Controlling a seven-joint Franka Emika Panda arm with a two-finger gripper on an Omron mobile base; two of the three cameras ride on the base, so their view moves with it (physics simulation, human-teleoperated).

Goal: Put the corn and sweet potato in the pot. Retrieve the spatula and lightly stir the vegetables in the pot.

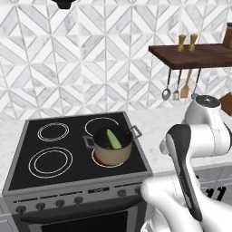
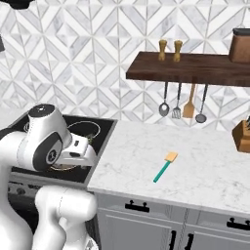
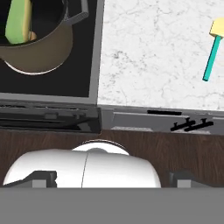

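The tan pot (image 1: 112, 153) stands on the front right burner of the black stove (image 1: 27, 176). The pale green corn (image 1: 113, 138) lies slanted inside it. In the hand view the pot (image 3: 41, 54) is at the top left with the corn (image 3: 16, 19) in it. A small tan bit shows beside the cob, and I cannot tell whether it is the sweet potato. The spatula (image 2: 164, 167), teal handle and tan blade, lies flat on the marble counter right of the stove, at the top right in the hand view (image 3: 212, 49). My gripper (image 3: 113, 181) is open, high above the stove's front edge, holding nothing.
A dark wooden shelf (image 2: 195, 68) on the wall carries two shakers (image 2: 170, 50). Grey ladles and an orange-brown wooden utensil (image 2: 189, 105) hang beneath it. A knife block (image 2: 242, 136) stands at the counter's right end. Bare marble counter (image 2: 205, 166) surrounds the spatula. My own arm hides part of the stove in the right base view.
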